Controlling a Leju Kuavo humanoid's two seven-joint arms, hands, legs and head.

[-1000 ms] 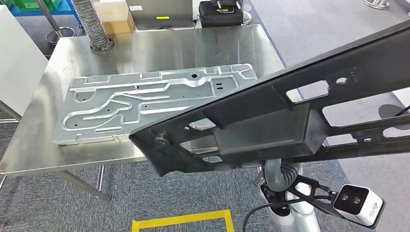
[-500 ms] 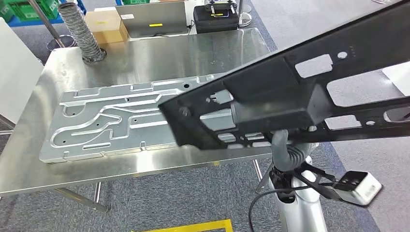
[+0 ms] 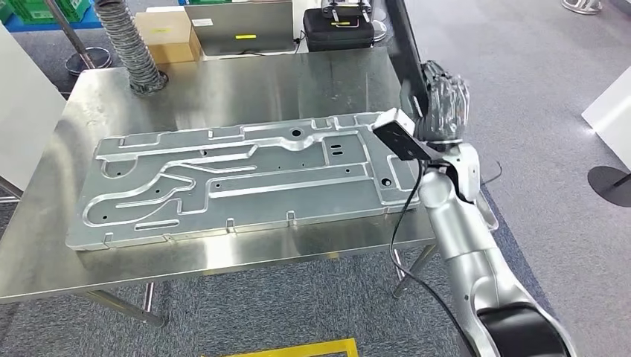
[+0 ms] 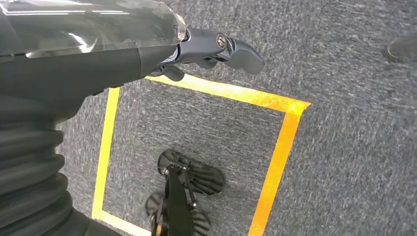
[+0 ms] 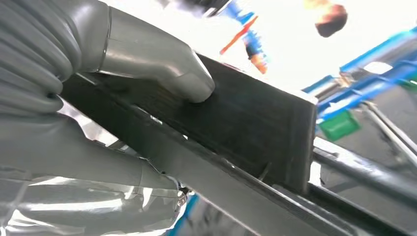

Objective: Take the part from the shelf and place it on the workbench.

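My right hand (image 3: 441, 104) is clamped on the black part (image 3: 408, 52), held on edge above the workbench's (image 3: 245, 82) right edge. Carry step; next I lower it flat beside the silver panel (image 3: 238, 175). Left hand (image 4: 211, 49) hangs empty, fingers apart.

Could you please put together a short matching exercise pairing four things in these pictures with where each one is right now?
Things:
1. long black plastic frame part
2. large stamped silver metal panel
3. brown cardboard box
4. yellow tape square

Places:
A. on the grey carpet floor, below the hanging left hand
B. lying flat on the steel workbench
C. beyond the workbench's far edge, beside a grey ribbed hose
D. held up by the right hand at the workbench's right end

Pairs: 1-D, 2-B, 3-C, 4-A
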